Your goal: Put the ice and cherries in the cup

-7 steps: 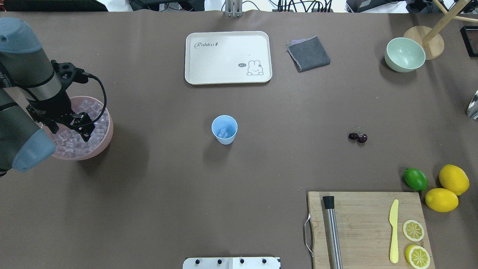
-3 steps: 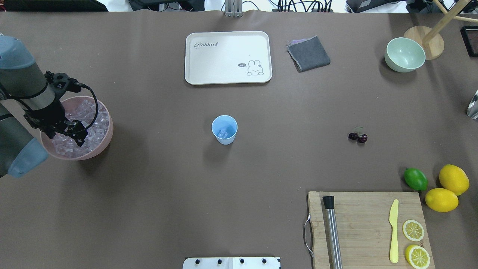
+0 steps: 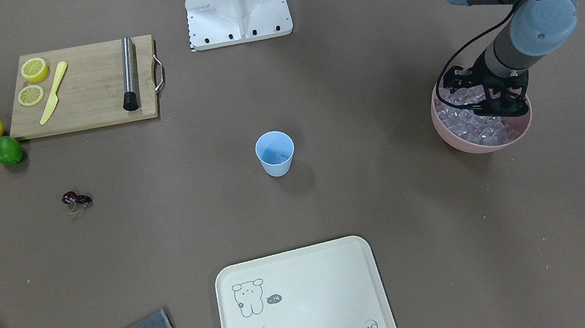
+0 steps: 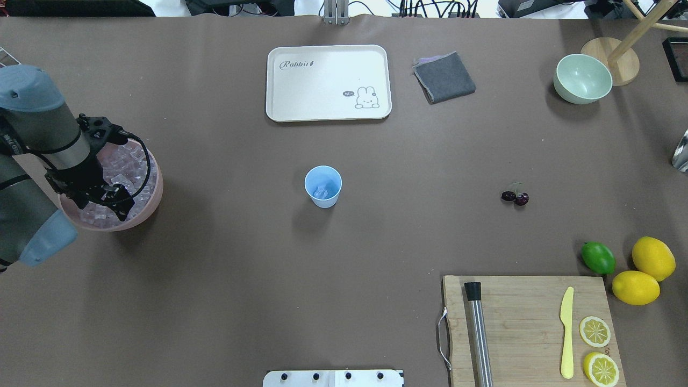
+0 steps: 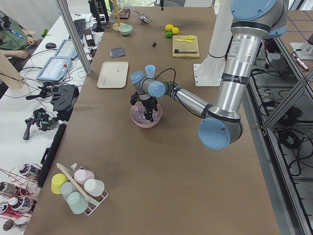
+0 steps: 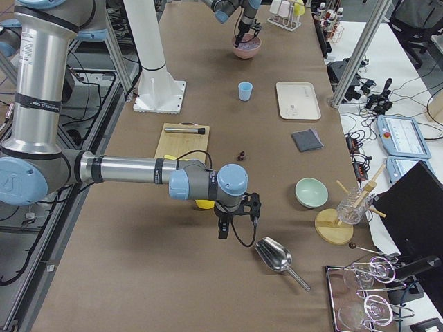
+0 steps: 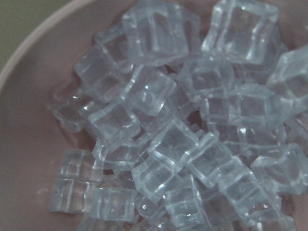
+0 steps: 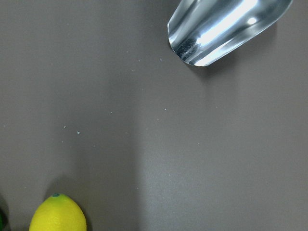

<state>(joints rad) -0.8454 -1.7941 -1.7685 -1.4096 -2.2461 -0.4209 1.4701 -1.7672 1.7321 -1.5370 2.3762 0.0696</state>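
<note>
The left gripper point(image 4: 107, 201) was down inside the wide pink bowl point(image 4: 156, 188) at the table's left edge, its black fingers just above the heap of small clear glassy ice cubes point(image 7: 163, 134). The left wrist view showed only ice against the bowl's pink wall. The fingers stood wide apart and had no hold of a cube.

The small light blue tapered plastic cup point(image 4: 323, 185) stood upright near the middle of the table, well to the right of the bowl, with at least one clear cube point(image 4: 321, 191) lying in its bottom. The pair of dark red cherries on thin greenish stems point(image 4: 515, 197) lay on the brown table further right, apart from the cup and from the green lime point(image 4: 597, 257) beyond them.

The right gripper point(image 6: 223, 232) hung low over the table at the far right end — its fingers were wide open. Its wrist view looked down on bare tabletop, with a shiny metal scoop point(image 8: 226, 26) at one edge and a yellow lemon point(image 8: 57, 214) at the other.
</note>
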